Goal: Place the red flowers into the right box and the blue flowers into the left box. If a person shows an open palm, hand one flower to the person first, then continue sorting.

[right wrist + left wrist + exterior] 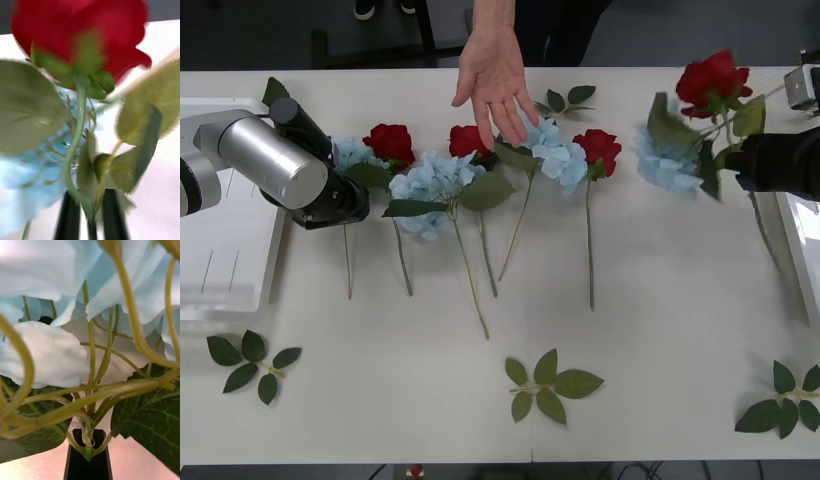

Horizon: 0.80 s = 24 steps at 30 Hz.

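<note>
The person's hand [494, 85] spreads at top centre, while the right gripper [88, 215], at the front view's right edge, apparently pinches both a red rose [712, 80] and a blue hydrangea [667, 160], risking mis-sorting, and the left gripper [89, 454] at left clamps a blue hydrangea's stem [88, 450].

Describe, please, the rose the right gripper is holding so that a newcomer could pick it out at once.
Start at the table's far right corner, where the right gripper has a stem between its fingers beside the right box. The held rose rises above it, next to a blue flower. Unlike the roses in the row, it is lifted off the table.
</note>
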Tool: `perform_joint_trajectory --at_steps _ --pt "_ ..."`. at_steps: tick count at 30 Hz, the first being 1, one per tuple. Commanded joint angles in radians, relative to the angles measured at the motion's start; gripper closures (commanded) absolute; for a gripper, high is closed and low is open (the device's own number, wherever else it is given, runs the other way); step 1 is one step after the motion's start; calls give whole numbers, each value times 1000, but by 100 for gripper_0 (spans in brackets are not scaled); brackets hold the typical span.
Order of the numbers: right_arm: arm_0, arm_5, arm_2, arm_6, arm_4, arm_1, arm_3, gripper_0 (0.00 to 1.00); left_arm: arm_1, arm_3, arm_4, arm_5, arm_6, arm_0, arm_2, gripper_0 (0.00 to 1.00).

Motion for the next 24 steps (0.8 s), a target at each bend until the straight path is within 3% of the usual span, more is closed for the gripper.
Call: perform_joint_trajectory --at_steps 1,5,11,24 --pt "0 -7 -16 8 1 -11 -27 62 -8 -11 10 -2 -27 3 7 100" --pt "1 -7 -16 11 2 -11 -18 59 -8 -11 10 -2 -27 3 7 100" --pt "7 -9 -16 19 16 -11 -5 46 -8 -11 10 0 -29 3 7 100" --pt "9 -153 7 70 197 -62 238 45 -8 -11 10 2 -29 1 7 100"
